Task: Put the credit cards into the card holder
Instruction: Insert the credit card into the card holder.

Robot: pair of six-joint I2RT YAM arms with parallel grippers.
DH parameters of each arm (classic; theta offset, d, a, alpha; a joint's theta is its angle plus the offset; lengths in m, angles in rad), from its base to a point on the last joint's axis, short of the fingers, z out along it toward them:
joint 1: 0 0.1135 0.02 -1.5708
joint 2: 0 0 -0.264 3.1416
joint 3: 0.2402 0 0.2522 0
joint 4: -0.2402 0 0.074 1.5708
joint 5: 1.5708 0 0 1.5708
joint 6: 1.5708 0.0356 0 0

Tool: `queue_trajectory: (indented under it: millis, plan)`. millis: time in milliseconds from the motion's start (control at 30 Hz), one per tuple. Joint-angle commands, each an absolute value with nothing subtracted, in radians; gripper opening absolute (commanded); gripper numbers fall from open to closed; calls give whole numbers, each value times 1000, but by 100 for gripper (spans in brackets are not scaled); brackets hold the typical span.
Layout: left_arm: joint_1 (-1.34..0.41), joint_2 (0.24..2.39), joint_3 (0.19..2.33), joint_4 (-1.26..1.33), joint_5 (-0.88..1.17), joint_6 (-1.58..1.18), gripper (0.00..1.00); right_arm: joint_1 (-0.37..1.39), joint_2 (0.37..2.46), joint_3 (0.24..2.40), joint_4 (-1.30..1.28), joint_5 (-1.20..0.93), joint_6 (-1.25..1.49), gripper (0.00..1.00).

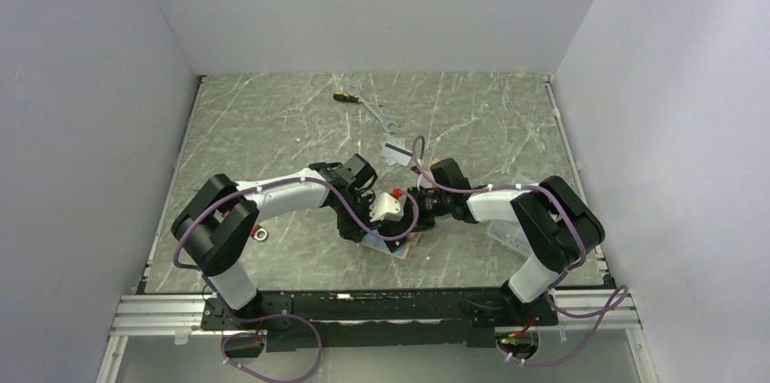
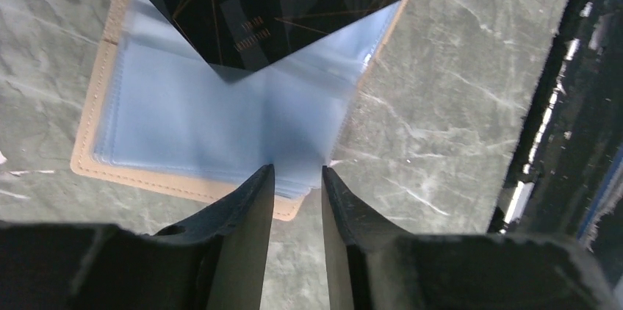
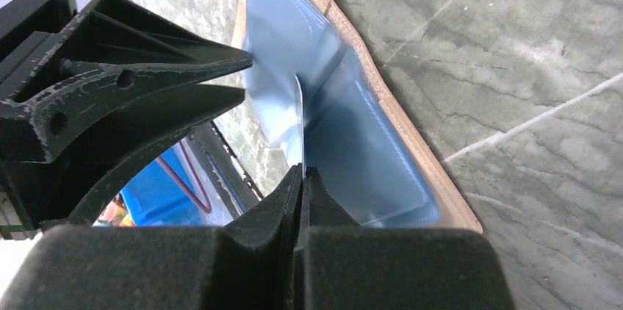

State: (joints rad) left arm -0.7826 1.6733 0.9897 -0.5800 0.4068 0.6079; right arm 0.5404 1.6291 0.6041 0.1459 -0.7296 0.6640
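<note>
The card holder point(image 2: 95, 126) lies open on the table, tan rim around blue sleeves; it also shows in the right wrist view point(image 3: 411, 141) and the top view point(image 1: 402, 251). My left gripper point(image 2: 297, 174) is open at the near corner of a blue sleeve point(image 2: 220, 119), which stands lifted. My right gripper point(image 3: 303, 172) is shut on the black card point(image 2: 272, 9). That card shows edge-on in the right wrist view point(image 3: 300, 119), held tilted over the sleeve's far edge. A silver-grey card point(image 1: 396, 152) lies on the table behind the arms. The other cards are hidden.
A wrench point(image 1: 380, 113) and a screwdriver point(image 1: 343, 94) lie at the back of the table. A metal ring point(image 1: 261, 235) lies by the left arm. A clear plastic box point(image 1: 501, 230) sits under the right arm. The table's front rail point(image 2: 544, 126) is close by.
</note>
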Motion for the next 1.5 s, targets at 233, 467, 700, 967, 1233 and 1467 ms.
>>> queue_trajectory:
  millis: [233, 467, 700, 967, 1233, 1467]
  plan:
    - [-755, 1635, 1092, -732, 262, 821, 41, 533, 1644, 569, 229, -696, 695, 0]
    - [-763, 1680, 1031, -651, 206, 887, 40, 534, 1647, 577, 239, -695, 695, 0]
    - [-810, 1705, 1001, -659, 230, 869, 38, 528, 1639, 588, 226, -695, 679, 0]
    - [-900, 1698, 953, -664, 285, 836, 37, 507, 1638, 589, 215, -706, 659, 0]
    - [-943, 1714, 970, -676, 308, 782, 37, 495, 1642, 576, 229, -710, 653, 0]
    - [-953, 1728, 987, -687, 299, 776, 36, 479, 1667, 568, 254, -709, 653, 0]
